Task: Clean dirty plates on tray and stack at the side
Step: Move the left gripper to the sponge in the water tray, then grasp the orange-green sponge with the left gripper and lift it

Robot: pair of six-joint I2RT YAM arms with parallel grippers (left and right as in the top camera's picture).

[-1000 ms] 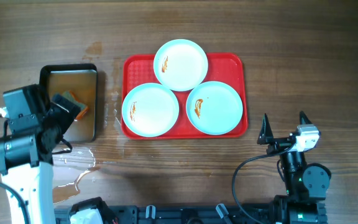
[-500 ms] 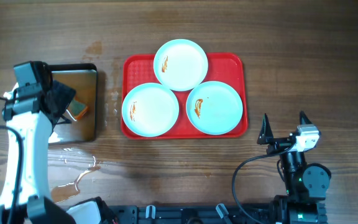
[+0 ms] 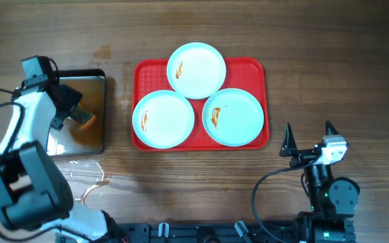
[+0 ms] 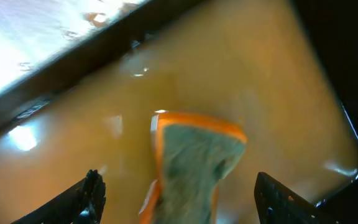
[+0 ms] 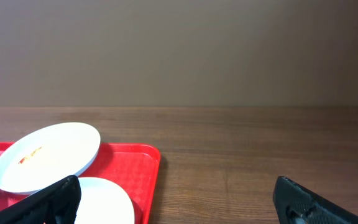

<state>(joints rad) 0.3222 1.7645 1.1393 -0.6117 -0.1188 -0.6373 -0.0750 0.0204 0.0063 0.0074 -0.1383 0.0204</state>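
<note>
Overhead, the red tray lies mid-table toward the far edge and carries three plates, each smeared orange. The left gripper hangs over the black pan by the left edge, and the right gripper sits splayed and empty near the front right corner. The left wrist view shows brown water in the pan, with the sponge lying between widely parted fingers, clear of both. The right wrist view adds a low look at the tray's corner and one smear.
</note>
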